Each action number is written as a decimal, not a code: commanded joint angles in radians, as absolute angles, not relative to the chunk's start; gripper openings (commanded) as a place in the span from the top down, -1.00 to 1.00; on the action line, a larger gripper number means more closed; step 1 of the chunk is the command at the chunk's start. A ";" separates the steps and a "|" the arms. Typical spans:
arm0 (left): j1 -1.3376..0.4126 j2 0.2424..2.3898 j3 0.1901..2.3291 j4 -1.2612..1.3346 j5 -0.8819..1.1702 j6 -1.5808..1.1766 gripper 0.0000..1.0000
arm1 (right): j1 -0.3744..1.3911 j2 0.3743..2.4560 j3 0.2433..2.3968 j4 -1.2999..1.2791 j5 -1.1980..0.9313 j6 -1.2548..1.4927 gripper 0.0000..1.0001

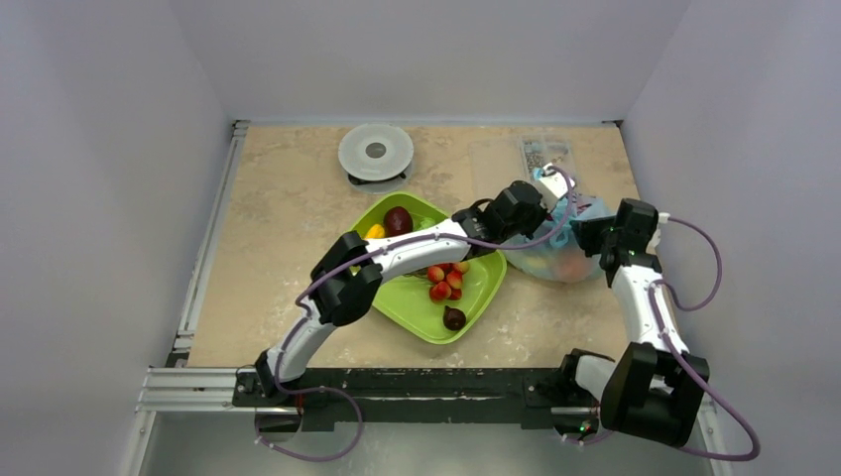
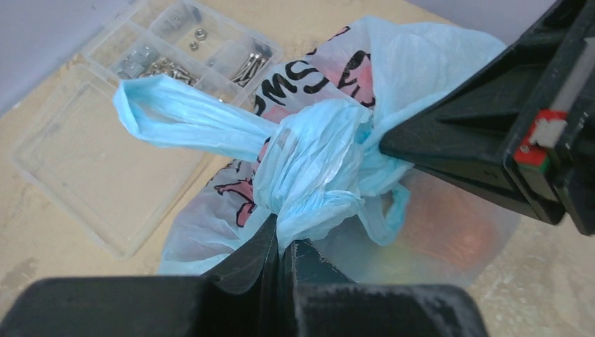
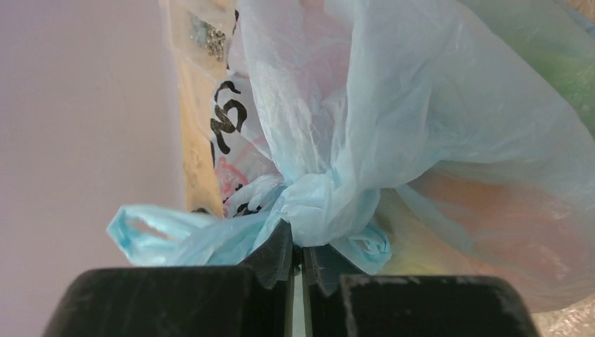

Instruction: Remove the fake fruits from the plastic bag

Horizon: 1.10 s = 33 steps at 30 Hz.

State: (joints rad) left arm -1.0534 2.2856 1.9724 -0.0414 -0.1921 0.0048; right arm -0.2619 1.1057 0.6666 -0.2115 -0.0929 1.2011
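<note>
The light-blue plastic bag (image 1: 560, 253) lies right of the green tray (image 1: 491, 288), its handles tied in a knot (image 2: 316, 158). My left gripper (image 2: 286, 246) is shut on a fold at the underside of that knot. My right gripper (image 3: 298, 247) is also shut on the knot (image 3: 319, 207), from the opposite side, and shows in the left wrist view as a black wedge (image 2: 384, 146). An orange fruit (image 2: 449, 225) shows through the film, with a green shape (image 3: 561, 49) beside it. On the tray lie a dark red fruit (image 1: 398, 220), a yellow one (image 1: 375, 232) and a dark purple-brown one (image 1: 454, 317).
A cluster of small red berries (image 1: 446, 283) sits mid-tray. A clear compartment box of screws (image 1: 547, 154) stands just behind the bag. A round grey disc (image 1: 375, 152) rests at the back centre. Walls close in on three sides.
</note>
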 commanded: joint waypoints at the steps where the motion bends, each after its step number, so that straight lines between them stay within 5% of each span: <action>1: -1.018 2.109 1.828 0.153 -0.159 -0.228 1.00 | -0.295 1.088 0.794 -0.295 -0.033 1.225 1.00; 7: -0.927 2.028 1.604 0.299 -0.100 -0.535 1.00 | -0.510 0.997 0.882 -0.524 0.168 1.152 1.00; 15: -0.881 1.996 1.423 0.450 -0.009 -0.758 1.00 | -0.692 1.035 0.688 -0.376 -0.207 1.156 1.00; 17: -0.881 2.001 1.439 0.421 0.030 -0.764 1.00 | -0.692 1.042 0.726 -0.382 -0.203 1.078 0.88; 21: -0.880 2.009 1.475 0.373 0.093 -0.755 1.00 | -0.620 1.015 0.834 -0.452 -0.089 0.899 0.29; 24: -0.881 2.008 1.536 0.262 0.125 -0.712 0.66 | -0.494 0.984 0.873 -0.477 -0.056 0.808 -0.07; 27: -0.891 1.970 1.575 0.139 0.093 -0.607 -0.01 | -0.442 0.953 0.913 -0.548 -0.080 0.749 -0.19; 29: -0.904 1.944 1.594 0.077 0.043 -0.504 -0.41 | -0.429 0.922 0.918 -0.546 -0.131 0.711 -0.48; 33: -0.941 1.933 1.654 0.008 -0.064 -0.298 -0.79 | -0.352 0.922 1.000 -0.584 -0.131 0.621 -0.59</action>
State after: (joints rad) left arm -0.9001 2.0094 1.5631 0.0948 0.0353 -0.5423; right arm -0.4129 0.9302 0.9081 -0.5400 -0.1215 0.7597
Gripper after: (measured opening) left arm 0.777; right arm 0.775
